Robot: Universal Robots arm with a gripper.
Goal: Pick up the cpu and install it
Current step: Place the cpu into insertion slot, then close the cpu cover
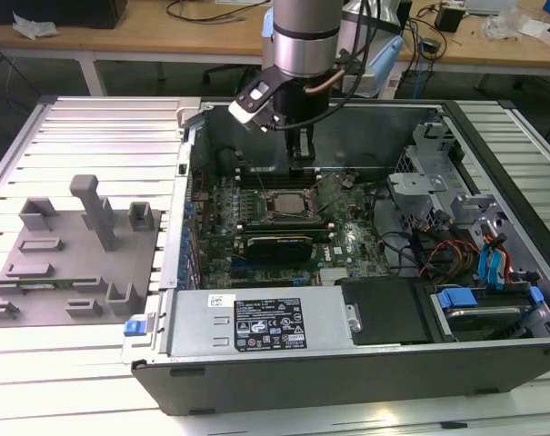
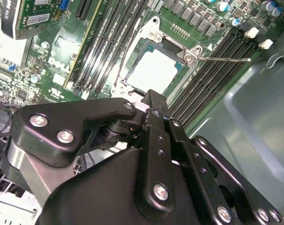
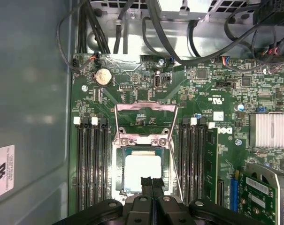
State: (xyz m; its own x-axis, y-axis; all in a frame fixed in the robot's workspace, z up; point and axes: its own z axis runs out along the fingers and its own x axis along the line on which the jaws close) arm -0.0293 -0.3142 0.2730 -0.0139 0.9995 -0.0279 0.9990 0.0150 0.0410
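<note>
I see the cpu (image 3: pixel 142 169) lying flat in its socket (image 3: pixel 166 161) near the middle of the motherboard (image 3: pixel 212 93), with the load frame (image 3: pixel 144 107) hinged open beside it. My gripper (image 3: pixel 152 182) hangs over one edge of the cpu, fingers pinched together on nothing, inside the open computer case (image 1: pixel 347 363)

The small square cpu (image 3: pixel 142 171) has a pale silver-white metal top, smooth with a satin sheen. It sits within a bright bare-steel socket frame (image 3: pixel 142 139). The green circuit board (image 3: pixel 132 84) looks lacquered and faintly glossy. The black gripper (image 3: pixel 152 183) is matt, studded with shiny metal screws. In the exterior view, at nine o'clock from the dark painted sheet-metal computer case (image 1: pixel 347 381), matt grey plastic fixture blocks (image 1: pixel 75 245) stand on a ribbed, pale aluminium table (image 1: pixel 93 127).
</note>
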